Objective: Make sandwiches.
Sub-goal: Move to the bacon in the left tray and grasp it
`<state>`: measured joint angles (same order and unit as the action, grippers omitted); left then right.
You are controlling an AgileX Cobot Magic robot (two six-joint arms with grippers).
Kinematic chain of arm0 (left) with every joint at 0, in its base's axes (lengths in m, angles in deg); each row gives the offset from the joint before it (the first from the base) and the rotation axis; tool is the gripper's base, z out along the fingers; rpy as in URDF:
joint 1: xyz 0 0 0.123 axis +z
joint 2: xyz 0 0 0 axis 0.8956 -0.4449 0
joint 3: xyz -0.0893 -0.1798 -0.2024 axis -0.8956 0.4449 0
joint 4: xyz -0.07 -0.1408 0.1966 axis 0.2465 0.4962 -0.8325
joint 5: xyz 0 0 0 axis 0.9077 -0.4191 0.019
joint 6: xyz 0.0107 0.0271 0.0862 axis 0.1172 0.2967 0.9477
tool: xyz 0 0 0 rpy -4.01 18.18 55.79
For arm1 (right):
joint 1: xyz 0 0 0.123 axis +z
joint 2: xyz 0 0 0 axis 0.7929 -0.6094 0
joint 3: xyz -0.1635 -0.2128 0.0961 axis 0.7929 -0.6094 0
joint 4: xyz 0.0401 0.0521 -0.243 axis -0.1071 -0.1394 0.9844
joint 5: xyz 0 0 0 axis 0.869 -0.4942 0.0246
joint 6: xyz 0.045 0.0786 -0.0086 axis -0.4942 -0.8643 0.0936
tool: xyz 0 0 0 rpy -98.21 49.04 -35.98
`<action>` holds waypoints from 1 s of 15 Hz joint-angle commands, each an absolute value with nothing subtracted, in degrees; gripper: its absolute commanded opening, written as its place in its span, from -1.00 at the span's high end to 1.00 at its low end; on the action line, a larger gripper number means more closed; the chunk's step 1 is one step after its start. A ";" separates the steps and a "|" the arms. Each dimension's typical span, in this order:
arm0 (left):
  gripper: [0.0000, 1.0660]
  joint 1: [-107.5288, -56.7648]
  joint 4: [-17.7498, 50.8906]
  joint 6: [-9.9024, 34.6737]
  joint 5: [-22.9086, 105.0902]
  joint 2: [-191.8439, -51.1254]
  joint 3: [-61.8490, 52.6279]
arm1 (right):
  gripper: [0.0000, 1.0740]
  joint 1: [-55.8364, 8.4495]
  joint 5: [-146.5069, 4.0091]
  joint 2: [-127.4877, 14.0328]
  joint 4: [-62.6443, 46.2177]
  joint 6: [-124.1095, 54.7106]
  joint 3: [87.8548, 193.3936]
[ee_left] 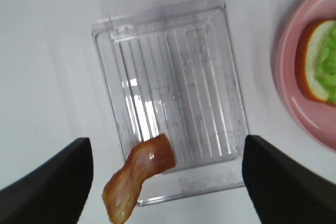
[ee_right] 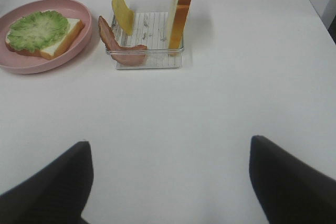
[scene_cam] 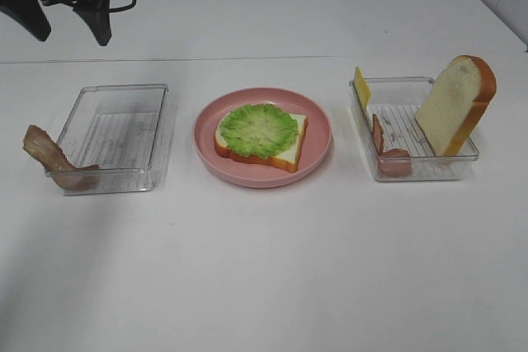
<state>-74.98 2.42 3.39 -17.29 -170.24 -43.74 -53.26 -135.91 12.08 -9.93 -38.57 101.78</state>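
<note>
I count: two trays (scene_cam: 120, 133) (scene_cam: 406, 125); one plate (scene_cam: 322, 133); two bread slices (scene_cam: 286, 157) (scene_cam: 454, 100); one lettuce (scene_cam: 258, 129); two bacon strips (scene_cam: 49, 158) (scene_cam: 382, 142); one cheese (scene_cam: 361, 86).

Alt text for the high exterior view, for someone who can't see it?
A pink plate at centre holds a bread slice topped with lettuce. The left tray has a bacon strip draped over its near corner; the right tray holds a cheese slice, a second bacon strip and a second bread slice standing on edge.

Front stretch of the table (scene_cam: 264, 286) is open, edge to edge. Mid-table is blocked: left tray (scene_cam: 115, 133) with bacon (scene_cam: 49, 154) overhanging its corner, plate (scene_cam: 322, 129), and right tray (scene_cam: 429, 169) with tall upright bread (scene_cam: 452, 105).
</note>
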 commanded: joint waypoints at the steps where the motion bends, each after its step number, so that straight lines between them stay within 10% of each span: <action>1: -0.39 -73.67 1.96 2.93 -21.59 -166.81 -36.47 | -0.45 -53.66 -135.33 12.49 -10.10 -38.91 101.66; 15: -0.38 -70.63 -0.73 -3.77 -1.42 -162.28 -11.26 | -0.45 -53.66 -135.33 12.49 -10.22 -38.91 101.66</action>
<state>-70.57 -1.65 -2.97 -3.03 -162.68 -11.60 -53.26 -135.91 12.08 -9.93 -38.57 101.78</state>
